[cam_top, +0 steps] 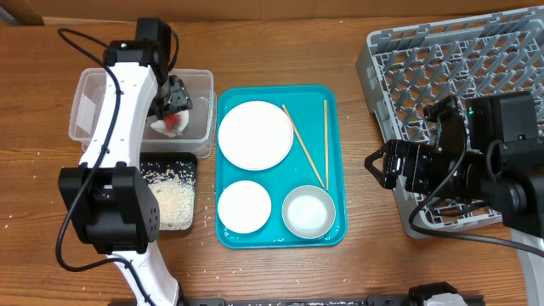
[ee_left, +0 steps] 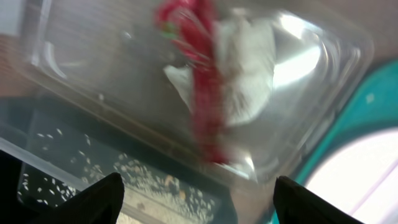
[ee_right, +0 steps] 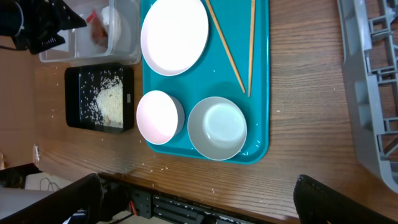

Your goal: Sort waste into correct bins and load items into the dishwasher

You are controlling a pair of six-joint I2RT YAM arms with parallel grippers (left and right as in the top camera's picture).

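The red wrapper (cam_top: 174,124) and the white paper wad (cam_top: 161,127) lie together in the clear tub (cam_top: 89,106). In the left wrist view the wrapper (ee_left: 202,81) and wad (ee_left: 249,68) are blurred inside the tub (ee_left: 329,56). My left gripper (cam_top: 174,100) hangs open and empty just above them (ee_left: 198,202). Rice (cam_top: 174,204) partly fills the black tray (cam_top: 189,163). A large plate (cam_top: 255,134), small bowl (cam_top: 244,206), white bowl (cam_top: 308,212) and two chopsticks (cam_top: 303,144) lie on the teal tray (cam_top: 336,170). My right gripper (cam_top: 378,166) is open and empty (ee_right: 205,205).
The grey dish rack (cam_top: 450,59) stands at the right, partly under my right arm; its edge shows in the right wrist view (ee_right: 373,93). Loose rice grains (ee_right: 186,171) are scattered on the wood near the table's front edge.
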